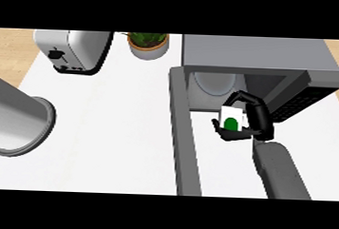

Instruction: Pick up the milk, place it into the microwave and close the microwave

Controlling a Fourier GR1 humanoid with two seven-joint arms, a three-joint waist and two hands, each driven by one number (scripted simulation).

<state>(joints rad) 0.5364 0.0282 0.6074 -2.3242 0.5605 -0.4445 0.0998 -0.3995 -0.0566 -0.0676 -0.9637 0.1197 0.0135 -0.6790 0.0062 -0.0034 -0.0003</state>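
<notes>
Milk (232,119) in right robot hand (257,123)

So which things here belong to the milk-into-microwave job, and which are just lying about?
Job:
- milk, held in the right hand
- microwave
- microwave door, open

Lying about:
- toaster
- potted plant
- metal pot

Right hand (255,120) curled round milk (232,118) at open microwave (262,58) mouth; door (184,136) swung wide
</notes>
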